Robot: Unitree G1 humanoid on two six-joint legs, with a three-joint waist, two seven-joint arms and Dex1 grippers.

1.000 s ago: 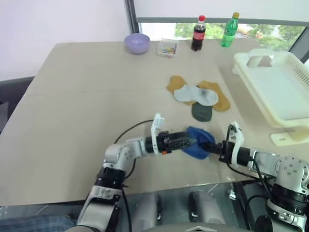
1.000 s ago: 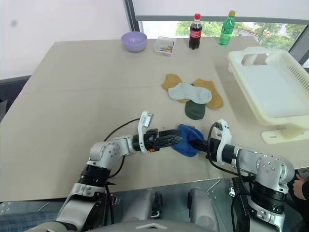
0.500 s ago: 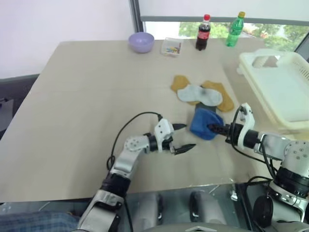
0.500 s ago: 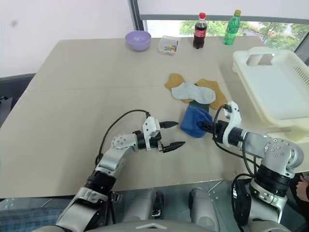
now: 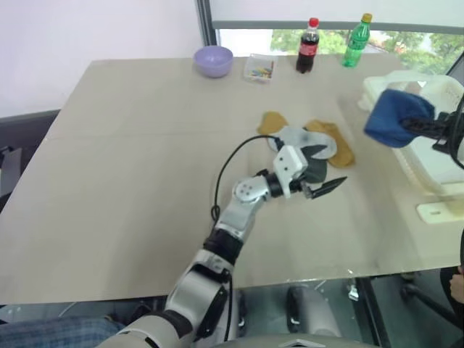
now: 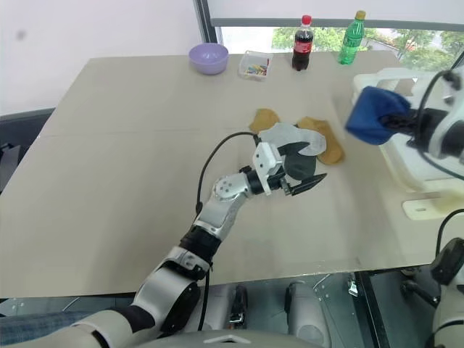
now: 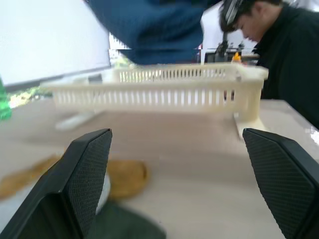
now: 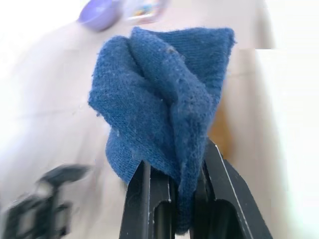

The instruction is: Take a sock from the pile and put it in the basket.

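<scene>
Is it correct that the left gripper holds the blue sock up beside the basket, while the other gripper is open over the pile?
No, the arms are swapped. The right gripper clamps the blue sock beside the basket; the left gripper is open over the pile, as the left eye view shows.

Pale beige table (image 5: 130, 145), plain white wall (image 5: 87, 29) behind its far edge, dark-framed window (image 5: 406, 36) with green foliage, daylight

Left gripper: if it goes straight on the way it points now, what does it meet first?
Probably the basket: the open left gripper points level at its slotted side across bare table. The sock hangs higher, likely above that line.
</scene>
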